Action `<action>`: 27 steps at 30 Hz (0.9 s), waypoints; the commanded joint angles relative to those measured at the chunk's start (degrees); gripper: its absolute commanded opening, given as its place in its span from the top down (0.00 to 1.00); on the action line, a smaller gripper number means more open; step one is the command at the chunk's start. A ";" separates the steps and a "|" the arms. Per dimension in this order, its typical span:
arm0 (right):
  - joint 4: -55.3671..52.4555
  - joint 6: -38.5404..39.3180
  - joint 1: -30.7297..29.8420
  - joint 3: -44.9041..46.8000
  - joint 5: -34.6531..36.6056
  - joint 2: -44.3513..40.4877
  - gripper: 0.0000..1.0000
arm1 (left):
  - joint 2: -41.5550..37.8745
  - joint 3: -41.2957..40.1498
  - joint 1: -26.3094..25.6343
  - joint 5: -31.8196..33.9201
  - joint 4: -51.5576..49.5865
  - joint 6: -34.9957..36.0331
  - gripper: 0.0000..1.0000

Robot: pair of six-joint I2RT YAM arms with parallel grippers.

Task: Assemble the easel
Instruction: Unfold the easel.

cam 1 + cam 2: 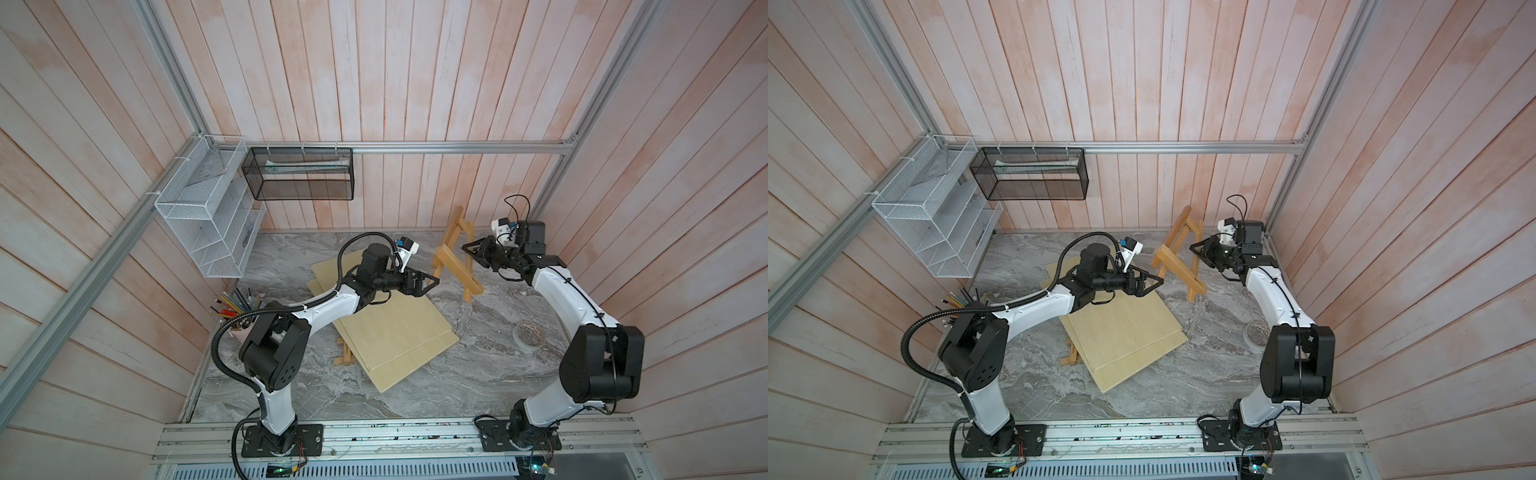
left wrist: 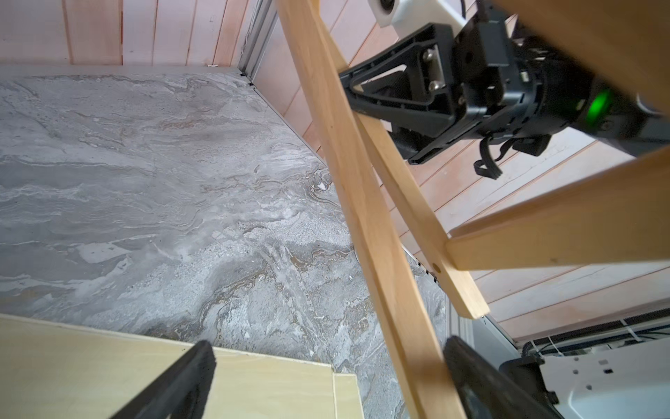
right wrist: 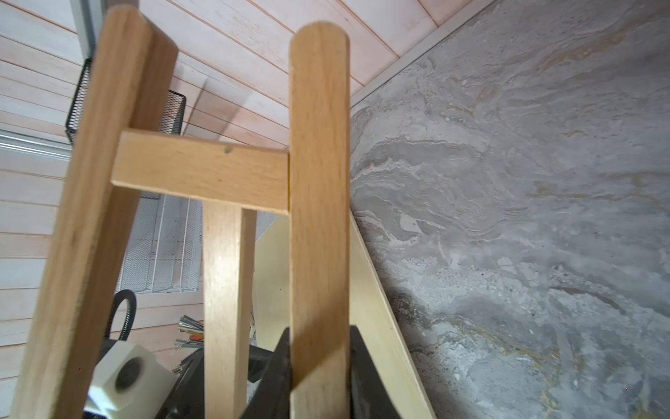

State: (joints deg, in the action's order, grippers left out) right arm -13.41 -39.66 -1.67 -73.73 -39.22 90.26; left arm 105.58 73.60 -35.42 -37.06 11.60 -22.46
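Observation:
The easel, a small honey-brown slat frame, hangs tilted near the back right of the table. My right gripper is shut on one of its legs. In the right wrist view the slat stands clamped between the jaws of that gripper, with a crossbar beside it. My left gripper is open at the easel's left side. In the left wrist view a long slat passes between its fingers, close to one of them and not gripped.
Two pale plywood boards lie stacked mid-table, with a small wooden slat piece poking out from under them. A pencil cup stands at the left. A round ring lies at the right. Wire baskets hang on the walls.

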 commanded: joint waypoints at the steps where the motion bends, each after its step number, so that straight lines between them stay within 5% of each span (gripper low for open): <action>1: 3.26 -2.35 -0.47 0.60 -3.81 -2.87 1.00 | 2.00 2.44 -0.07 1.61 -0.87 0.74 0.00; 5: 2.97 -1.71 -0.53 2.24 -6.38 -4.22 1.00 | 4.13 2.86 1.45 7.01 -0.88 -2.59 0.00; 10: -0.14 1.72 -0.69 3.67 -9.15 -6.68 1.00 | 6.94 2.51 6.49 4.14 6.22 -11.96 0.00; 15: 0.36 3.08 -0.66 5.26 -7.93 -10.37 1.00 | 9.10 6.85 7.24 3.49 5.58 -12.25 0.00; 22: 8.76 -2.04 -0.02 5.69 5.15 -12.34 1.00 | 4.37 3.90 7.85 13.14 0.18 -11.04 0.00; 27: 12.57 1.05 0.18 3.80 22.92 -12.83 1.00 | -3.37 -3.54 10.19 23.75 -6.21 -12.34 0.00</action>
State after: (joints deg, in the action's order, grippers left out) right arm -6.98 -39.29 -1.78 -67.55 -27.97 79.07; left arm 107.09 72.99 -26.83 -22.17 10.50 -33.91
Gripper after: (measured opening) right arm 0.217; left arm 0.999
